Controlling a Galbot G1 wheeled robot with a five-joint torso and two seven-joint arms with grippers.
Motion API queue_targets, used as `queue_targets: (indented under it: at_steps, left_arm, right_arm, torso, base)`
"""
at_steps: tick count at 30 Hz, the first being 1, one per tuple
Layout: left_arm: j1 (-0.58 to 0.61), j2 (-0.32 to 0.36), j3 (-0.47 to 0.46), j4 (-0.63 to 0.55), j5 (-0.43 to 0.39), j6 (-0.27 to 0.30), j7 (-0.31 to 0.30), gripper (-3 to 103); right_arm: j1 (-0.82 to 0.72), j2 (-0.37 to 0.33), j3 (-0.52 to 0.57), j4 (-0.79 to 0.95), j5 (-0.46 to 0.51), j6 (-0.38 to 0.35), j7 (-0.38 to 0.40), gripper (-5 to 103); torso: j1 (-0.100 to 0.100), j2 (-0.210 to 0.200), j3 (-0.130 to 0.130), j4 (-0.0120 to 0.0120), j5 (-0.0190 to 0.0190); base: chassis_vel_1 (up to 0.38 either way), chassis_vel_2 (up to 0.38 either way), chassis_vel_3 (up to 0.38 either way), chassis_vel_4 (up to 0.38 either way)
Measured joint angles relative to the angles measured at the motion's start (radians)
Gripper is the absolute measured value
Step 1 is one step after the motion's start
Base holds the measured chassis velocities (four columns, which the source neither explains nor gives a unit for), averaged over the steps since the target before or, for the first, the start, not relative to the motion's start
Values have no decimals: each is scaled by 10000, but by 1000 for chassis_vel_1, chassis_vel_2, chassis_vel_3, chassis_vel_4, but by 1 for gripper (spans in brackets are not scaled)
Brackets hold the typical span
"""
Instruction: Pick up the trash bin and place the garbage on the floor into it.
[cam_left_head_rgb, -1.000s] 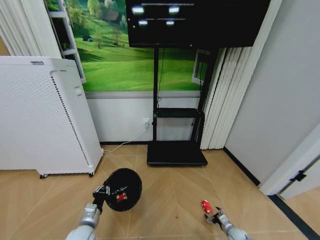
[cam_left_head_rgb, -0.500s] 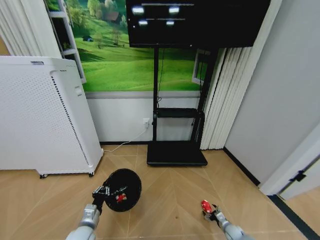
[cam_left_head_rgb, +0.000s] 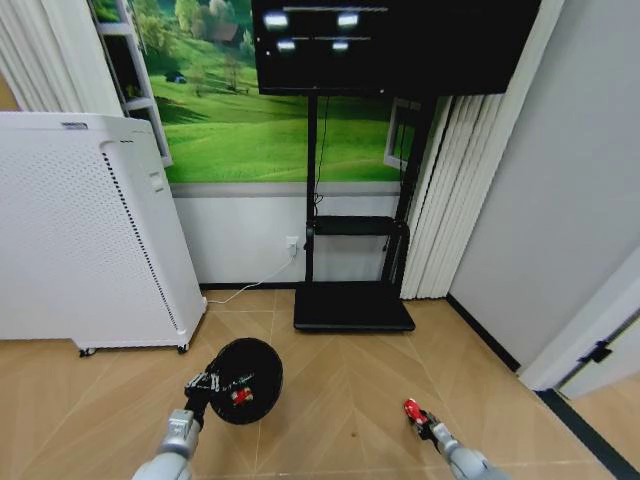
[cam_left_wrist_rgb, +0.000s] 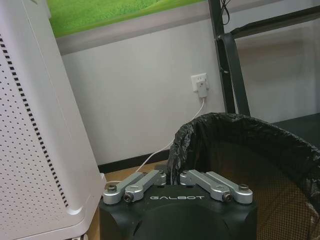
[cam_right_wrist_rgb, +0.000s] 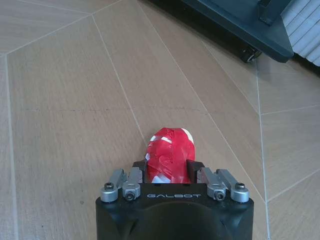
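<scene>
The trash bin (cam_left_head_rgb: 246, 378) is a small black mesh basket with a black liner, standing on the wood floor in front of the white cabinet. My left gripper (cam_left_head_rgb: 204, 384) is shut on its near rim; the left wrist view shows the left gripper (cam_left_wrist_rgb: 172, 176) pinching the liner edge of the trash bin (cam_left_wrist_rgb: 260, 150). A red-and-white bit (cam_left_head_rgb: 240, 396) lies inside the bin. To the right, a crumpled red-and-white piece of garbage (cam_left_head_rgb: 411, 409) sits on the floor. My right gripper (cam_left_head_rgb: 424, 426) is closing on that garbage (cam_right_wrist_rgb: 170, 157), with a finger at each side.
A tall white perforated cabinet (cam_left_head_rgb: 80, 240) stands at the left on casters. The black TV stand's base (cam_left_head_rgb: 354, 306) lies ahead by the wall, and a white cord (cam_left_head_rgb: 255, 282) runs to a socket. A grey wall and door (cam_left_head_rgb: 590, 350) bound the right.
My right gripper has moved forward onto the red piece and its fingers are now closing on its sides; the piece looks narrower. The left gripper and bin have not moved.
</scene>
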Motion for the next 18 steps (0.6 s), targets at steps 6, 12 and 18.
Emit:
queue_targets:
  at_steps: [6, 12, 18]
  left_arm:
    - [-92, 4, 48, 30, 2, -1, -2, 7]
    - [-398, -46, 259, 146, -12, 62, -20, 7]
    - [-840, -220, 549, 422, -6, 98, -44, 7]
  right_arm:
    - [-236, -292, 150, 672, 202, 1, -7, 41]
    - [-722, -1030, 523, 2331, 794, 83, 94, 35]
    - [-1123, -1815, 926, 3986, 1570, 583, 31, 28]
  torso:
    - [1, -1, 2, -1, 7]
    - [0, 0, 1, -1, 2]
    - [1, -1, 1, -6, 0]
  base:
    - [0, 0, 0, 0]
    - [0, 0, 0, 0]
    - [0, 0, 0, 0]
